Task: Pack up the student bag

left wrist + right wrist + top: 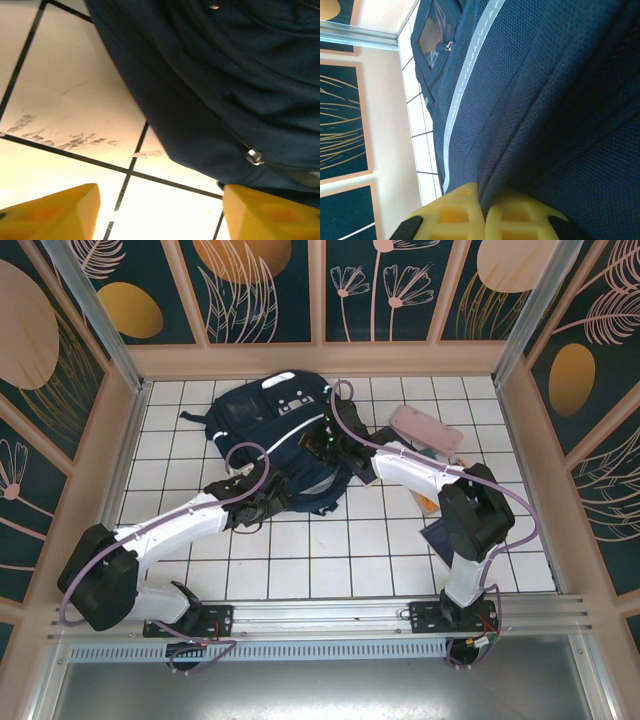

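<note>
We judge the bag-opening step is in hand. Our left gripper (160, 195) holds nothing, its jaws apart beside the metal zipper pull (255, 157). Our right gripper (481, 196) has its jaws shut, seemingly pinching coarse navy weave. The student bag (285, 435) slumps mid-table (300, 565). Next, we would close on that pull.

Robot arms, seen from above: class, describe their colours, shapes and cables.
Both the left arm and right arm have white links with bulky black joints and black bases. A thin purple cable loops along each. The left gripper and right gripper have chunky yellow fingers with moulded recesses.
</note>
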Controlling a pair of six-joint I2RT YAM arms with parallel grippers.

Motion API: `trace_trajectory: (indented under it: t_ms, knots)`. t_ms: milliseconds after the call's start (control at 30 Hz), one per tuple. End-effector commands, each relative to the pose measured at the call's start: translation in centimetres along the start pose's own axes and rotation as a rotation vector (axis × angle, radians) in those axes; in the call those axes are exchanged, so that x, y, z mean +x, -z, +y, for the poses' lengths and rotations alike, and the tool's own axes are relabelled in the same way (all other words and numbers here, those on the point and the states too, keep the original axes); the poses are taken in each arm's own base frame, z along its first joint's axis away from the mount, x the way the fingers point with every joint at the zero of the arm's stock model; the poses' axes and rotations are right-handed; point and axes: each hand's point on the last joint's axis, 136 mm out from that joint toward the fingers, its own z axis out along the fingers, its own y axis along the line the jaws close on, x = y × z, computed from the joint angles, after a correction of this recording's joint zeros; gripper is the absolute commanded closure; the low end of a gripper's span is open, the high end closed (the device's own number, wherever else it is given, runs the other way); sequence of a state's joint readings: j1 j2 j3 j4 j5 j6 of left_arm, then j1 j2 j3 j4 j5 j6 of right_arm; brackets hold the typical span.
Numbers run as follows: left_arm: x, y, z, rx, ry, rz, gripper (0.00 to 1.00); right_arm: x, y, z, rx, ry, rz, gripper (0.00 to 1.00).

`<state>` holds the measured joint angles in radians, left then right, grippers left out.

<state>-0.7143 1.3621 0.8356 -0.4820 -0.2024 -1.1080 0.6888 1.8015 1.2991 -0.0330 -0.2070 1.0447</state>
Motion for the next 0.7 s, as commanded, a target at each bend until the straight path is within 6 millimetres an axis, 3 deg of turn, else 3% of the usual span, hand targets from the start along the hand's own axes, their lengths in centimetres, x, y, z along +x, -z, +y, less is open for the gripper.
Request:
trace_trajectory:
  t_ms: [0,167,233,300,667]
  knots:
    - [-0.8,0.8,-2.6,0.140,-0.058,-0.031,0.43,-1.8,2.2,4.3,-0.128,0.062,-0.068,1.00]
    - [-1.0,0.0,-3.8,0.201,-0.107,-0.025,0.51,-1.7,2.2,4.3,-0.128,0.060,-0.062,1.00]
    - [-0.9,0.0,-4.5,0.241,-0.119,-0.007,0.46,-1.6,2.2,4.2,-0.128,0.061,-0.059,1.00]
    - [-0.8,0.3,-5.6,0.282,-0.125,0.016,0.32,-1.6,2.2,4.3,-0.128,0.060,-0.057,1.00]
    - [1.5,-1.9,-6.7,0.292,0.011,0.147,0.26,-1.6,2.1,4.1,-0.123,0.058,-0.060,1.00]
